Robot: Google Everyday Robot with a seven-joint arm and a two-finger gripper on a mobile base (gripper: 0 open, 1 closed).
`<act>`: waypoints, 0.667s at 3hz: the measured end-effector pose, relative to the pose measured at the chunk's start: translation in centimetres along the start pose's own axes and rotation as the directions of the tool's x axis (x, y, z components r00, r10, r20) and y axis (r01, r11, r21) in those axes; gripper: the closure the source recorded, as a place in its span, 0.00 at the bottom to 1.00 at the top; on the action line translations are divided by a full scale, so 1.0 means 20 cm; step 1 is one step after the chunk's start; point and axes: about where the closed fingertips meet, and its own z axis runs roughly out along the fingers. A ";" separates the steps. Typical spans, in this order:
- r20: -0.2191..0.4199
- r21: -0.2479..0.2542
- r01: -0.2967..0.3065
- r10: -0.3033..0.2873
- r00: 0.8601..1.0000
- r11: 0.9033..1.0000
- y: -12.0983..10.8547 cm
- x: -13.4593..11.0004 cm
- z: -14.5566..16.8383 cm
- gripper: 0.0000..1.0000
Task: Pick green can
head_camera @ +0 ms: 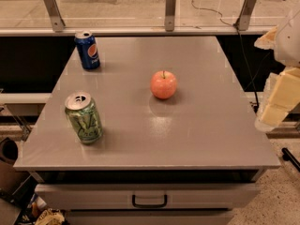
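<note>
Okay, green can (84,118) stands upright near the front left corner of the tabletop (197,135), and my claw (276,102) hangs off the right edge, well apart (how open it is, I cannot tell). So it's a long reach leftward across.

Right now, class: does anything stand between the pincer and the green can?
Nothing visible stands squarely in the way. The pincer hangs right of the table; the green can stands near the front left. The apple sits mid-table, just behind the straight line between them; the Pepsi can is far back.
</note>
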 end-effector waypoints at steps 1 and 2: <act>0.000 0.000 0.000 0.000 1.000 1.000 0.00 0.00 0.00 0.00; 0.062 -0.005 0.002 -0.002 0.998 1.000 0.00 -0.02 0.02 0.00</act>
